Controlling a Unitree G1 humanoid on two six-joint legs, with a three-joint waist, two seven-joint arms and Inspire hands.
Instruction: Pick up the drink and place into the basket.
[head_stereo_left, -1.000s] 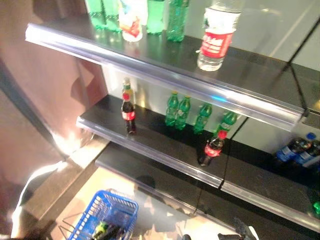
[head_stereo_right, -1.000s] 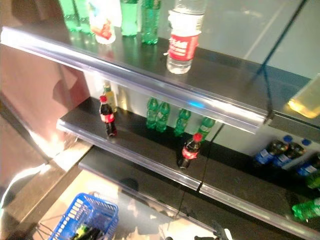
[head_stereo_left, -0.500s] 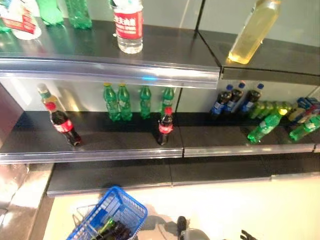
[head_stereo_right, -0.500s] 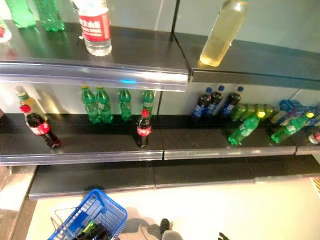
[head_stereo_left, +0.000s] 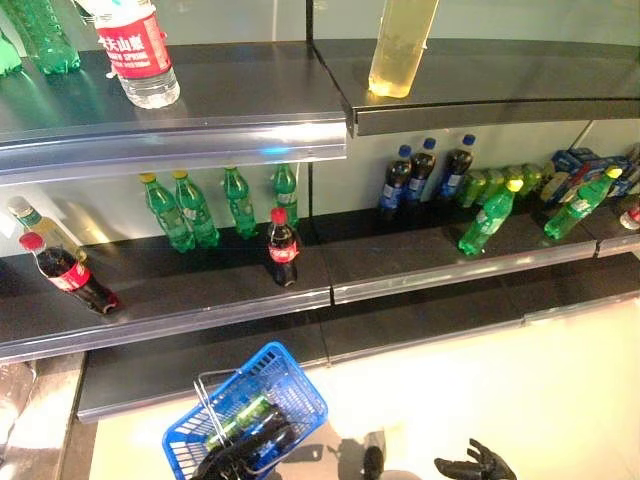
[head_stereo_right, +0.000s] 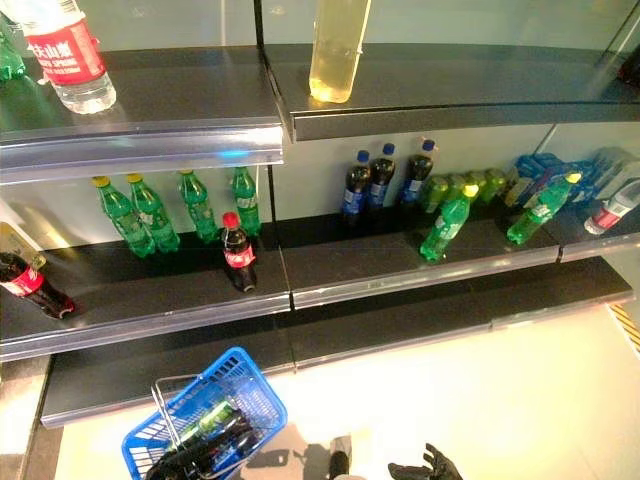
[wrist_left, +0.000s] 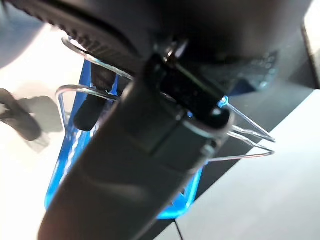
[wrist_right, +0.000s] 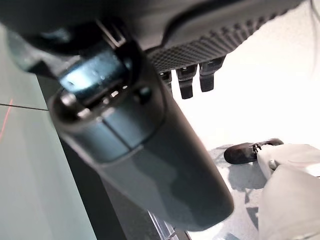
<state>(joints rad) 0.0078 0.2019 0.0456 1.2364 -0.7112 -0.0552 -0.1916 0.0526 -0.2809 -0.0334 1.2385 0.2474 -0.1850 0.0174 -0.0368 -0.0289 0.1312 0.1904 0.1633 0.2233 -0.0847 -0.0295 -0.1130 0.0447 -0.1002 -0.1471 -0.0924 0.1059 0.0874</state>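
Note:
The blue basket (head_stereo_left: 290, 400) hangs low at the left in front of the shelves, with a green bottle (head_stereo_left: 238, 419) and a dark drink inside. My left hand (head_stereo_left: 248, 456) is shut on its thin wire handles (wrist_left: 248, 140). My right hand (head_stereo_left: 478, 464) hangs low at the right over the pale floor, fingers (wrist_right: 192, 81) relaxed and empty. On the middle shelf a cola bottle with a red cap (head_stereo_left: 282, 247) stands upright near the front edge. A second cola bottle (head_stereo_left: 70, 280) leans at the far left.
Green bottles (head_stereo_left: 195, 207) stand behind the cola. Dark bottles with blue caps (head_stereo_left: 422, 175) stand further right, then green bottles with yellow caps (head_stereo_left: 487, 218). The top shelf holds a water bottle (head_stereo_left: 138, 52) and a yellow bottle (head_stereo_left: 400, 45). The shelf edge (head_stereo_left: 400, 285) juts forward.
The camera has swung right along the shelves, so the whole picture has shifted. The blue basket now sits higher in view and my right hand shows more fully at the bottom.

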